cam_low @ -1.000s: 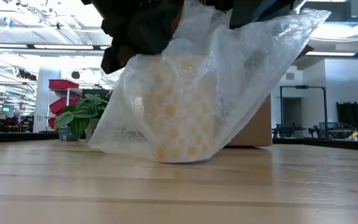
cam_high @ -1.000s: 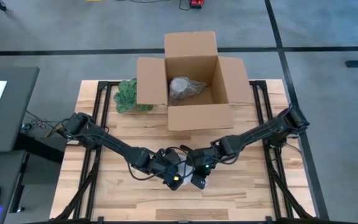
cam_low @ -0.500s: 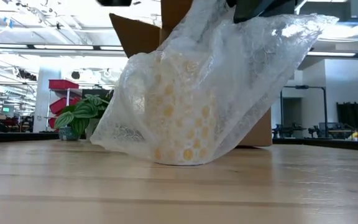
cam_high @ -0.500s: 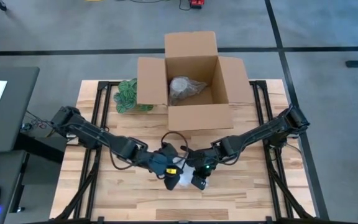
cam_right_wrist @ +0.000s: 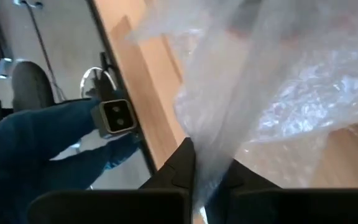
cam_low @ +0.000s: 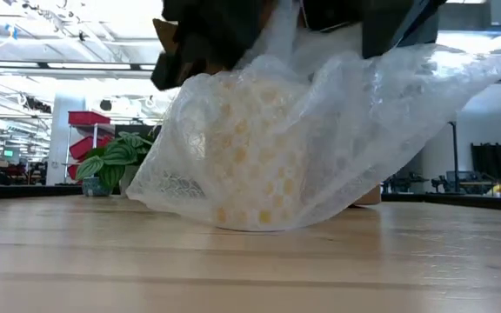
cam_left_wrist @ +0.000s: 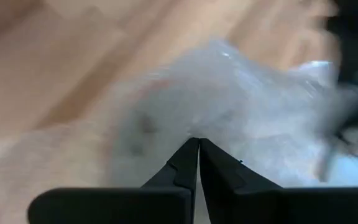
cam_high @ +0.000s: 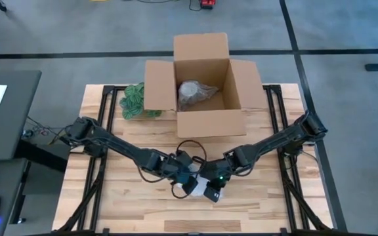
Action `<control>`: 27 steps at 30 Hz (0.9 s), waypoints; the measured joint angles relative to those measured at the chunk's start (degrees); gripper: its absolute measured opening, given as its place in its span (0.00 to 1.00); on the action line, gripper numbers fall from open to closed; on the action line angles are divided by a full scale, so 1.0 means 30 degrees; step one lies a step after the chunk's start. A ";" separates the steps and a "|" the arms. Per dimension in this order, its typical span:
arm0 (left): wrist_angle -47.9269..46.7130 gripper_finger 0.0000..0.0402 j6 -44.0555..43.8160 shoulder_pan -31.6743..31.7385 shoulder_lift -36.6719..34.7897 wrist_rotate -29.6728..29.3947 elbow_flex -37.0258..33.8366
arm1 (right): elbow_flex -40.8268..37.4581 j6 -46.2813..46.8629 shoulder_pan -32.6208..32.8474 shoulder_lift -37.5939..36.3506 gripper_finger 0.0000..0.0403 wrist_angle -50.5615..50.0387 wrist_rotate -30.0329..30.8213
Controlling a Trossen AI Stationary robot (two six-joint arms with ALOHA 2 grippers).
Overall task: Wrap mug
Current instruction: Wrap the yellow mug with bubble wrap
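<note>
The mug (cam_low: 246, 152) stands near the front middle of the counter (cam_high: 136, 203), showing pale yellow through the bubble wrap (cam_low: 346, 130) that drapes over it. In the low view the wrap bulges round the mug on one side and trails off as a long loose flap on the other, lifted clear of the wood at its far end. That flap is what the coming move turns on: it runs away from the mug toward the right arm's side, so its long axis lies across the counter, and it has to come back over or round the mug.

The right hand (cam_right_wrist: 194, 165) has its fingers pressed together on a fold of the wrap, which runs straight out from between them in the right wrist view; it sits just beside the bundle on the right in the high view. The left hand (cam_left_wrist: 199, 148) has its fingers closed tip to tip, pointing at the wrapped bulge; whether any film is caught between them I cannot tell. From above, both hands meet at the bundle, the left hand over the mug side, the right at the flap.

Behind them stands an open box (cam_high: 205, 85) holding another wrapped bundle, with a plant (cam_high: 133, 101) just beside it.
</note>
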 joint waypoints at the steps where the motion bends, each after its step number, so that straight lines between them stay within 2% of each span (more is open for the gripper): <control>1: -0.0239 0.00 0.0178 0.0057 0.0113 -0.0325 -0.0006 | 0.0000 0.0070 0.0072 -0.0084 0.00 0.0209 0.0028; 7: 0.0970 0.00 0.1926 0.0398 0.1554 -0.0733 0.0051 | -0.0017 0.0477 0.0322 -0.0173 0.00 0.1114 0.0150; 12: 0.1883 0.00 0.2678 0.0673 0.2290 0.0444 0.0092 | -0.0022 0.0742 0.0329 -0.0173 0.00 0.1158 0.0164; 15: 0.1567 0.00 0.2968 0.0698 0.1458 0.0919 -0.0007 | -0.0022 0.0814 0.0302 -0.0173 0.00 0.1224 0.0164; 23: -0.1888 0.00 0.2228 0.0505 -0.2450 0.2311 -0.0029 | 0.0000 0.1753 0.0159 -0.0175 0.00 0.1398 0.0172; 25: -0.2204 0.00 0.2302 0.0160 -0.3032 0.1732 -0.0036 | 0.0000 0.1900 0.0087 -0.0173 0.00 0.1681 0.0172; 27: -0.2321 0.00 0.2673 -0.0191 -0.3219 0.0056 -0.0016 | 0.0000 0.1915 -0.0012 -0.0173 0.00 0.2233 0.0164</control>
